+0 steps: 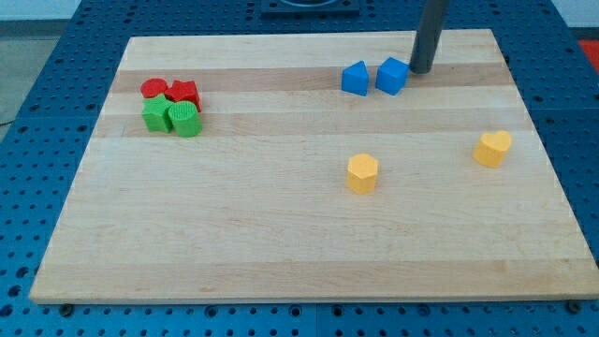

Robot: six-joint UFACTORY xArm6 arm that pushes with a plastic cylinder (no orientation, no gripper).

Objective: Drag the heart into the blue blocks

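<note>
Camera view: my tip (a plain rod tool, no jaws, holding nothing) rests on the wooden surface just beside the blue cube, on its right toward the view's top; the blue triangular block sits just left of that cube. The yellow heart lies well apart from the cube, toward the view's bottom right, a yellow hexagonal block below the cube, and far left of it a tight cluster: two red blocks above two green blocks.
</note>
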